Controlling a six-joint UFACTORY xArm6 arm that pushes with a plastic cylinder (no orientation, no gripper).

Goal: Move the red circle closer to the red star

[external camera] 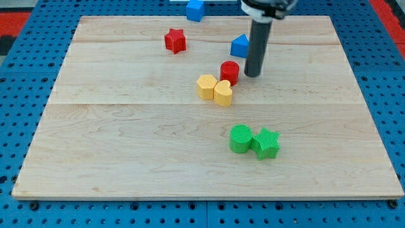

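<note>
The red circle (230, 72) stands near the middle of the wooden board (126, 139), touching the yellow heart (223, 93) below it. The red star (175, 40) lies towards the view's top left, well apart from the circle. My tip (252, 74) is just to the right of the red circle, close to it; contact cannot be told. The rod partly overlaps the blue triangle (239, 45) behind it.
A yellow hexagon (206, 87) touches the yellow heart on its left. A blue cube (195, 10) sits at the top edge. A green circle (240, 139) and a green star (266, 143) sit together towards the bottom right.
</note>
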